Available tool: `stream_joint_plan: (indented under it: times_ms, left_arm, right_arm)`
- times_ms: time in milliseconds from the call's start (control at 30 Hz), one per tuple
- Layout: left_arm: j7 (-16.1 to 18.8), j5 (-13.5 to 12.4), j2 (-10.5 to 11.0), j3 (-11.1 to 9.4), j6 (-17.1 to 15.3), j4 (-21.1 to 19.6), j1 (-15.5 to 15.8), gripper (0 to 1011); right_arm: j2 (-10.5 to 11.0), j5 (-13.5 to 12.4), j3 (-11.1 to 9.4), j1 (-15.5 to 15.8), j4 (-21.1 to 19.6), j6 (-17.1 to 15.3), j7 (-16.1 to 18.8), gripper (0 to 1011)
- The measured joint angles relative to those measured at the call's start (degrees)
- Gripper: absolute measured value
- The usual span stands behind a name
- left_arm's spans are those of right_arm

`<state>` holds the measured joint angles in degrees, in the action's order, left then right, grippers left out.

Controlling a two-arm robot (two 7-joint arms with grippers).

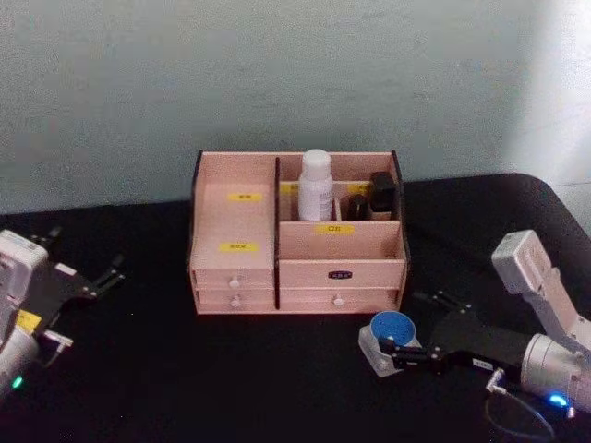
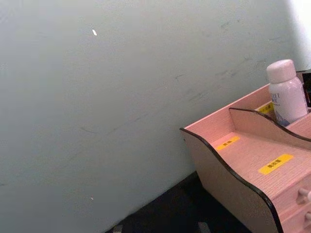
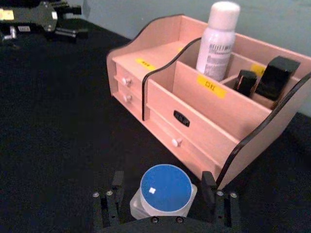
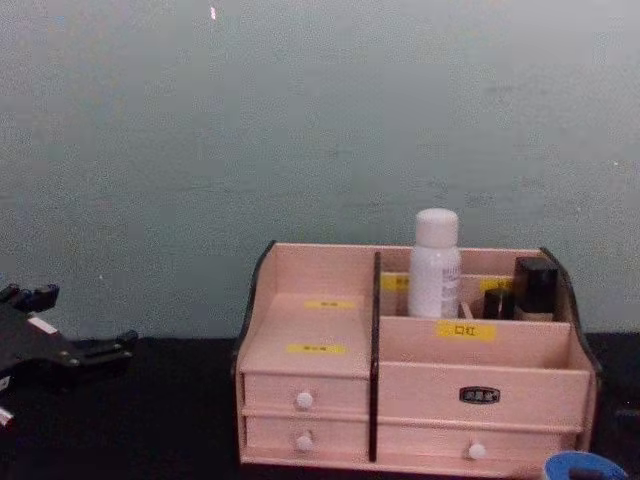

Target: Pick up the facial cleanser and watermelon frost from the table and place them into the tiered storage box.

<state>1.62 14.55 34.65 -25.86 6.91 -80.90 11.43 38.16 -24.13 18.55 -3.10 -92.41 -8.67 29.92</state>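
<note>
The facial cleanser (image 1: 315, 184), a tall white bottle, stands upright in a back compartment of the tiered storage box (image 1: 238, 221), and also appears in the right wrist view (image 3: 218, 43) and the chest view (image 4: 435, 265). The watermelon frost (image 1: 391, 332), a short clear jar with a blue lid (image 3: 165, 188), rests on the black table just in front of the box's right corner. My right gripper (image 1: 393, 354) is open, one finger (image 3: 116, 183) on each side of the jar with small gaps. My left gripper (image 1: 117, 269) sits open far to the left, holding nothing.
Two small black containers (image 1: 380, 195) stand in the box's back right compartment beside the bottle. The box has white-knobbed drawers (image 1: 235, 280) at its front. A grey-green wall (image 4: 300, 120) rises right behind the box. Black tabletop (image 1: 185, 369) spreads between my arms.
</note>
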Motion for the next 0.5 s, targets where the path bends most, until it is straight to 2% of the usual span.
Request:
stream_joint_plan:
  times_ms: [500]
  left_arm:
    - [0.0,0.0,0.0,0.0,0.0,0.0,0.0,1001]
  right_arm:
    - [-0.9,0.4,2.2,-1.9,2.6,-1.8,-0.6,1002]
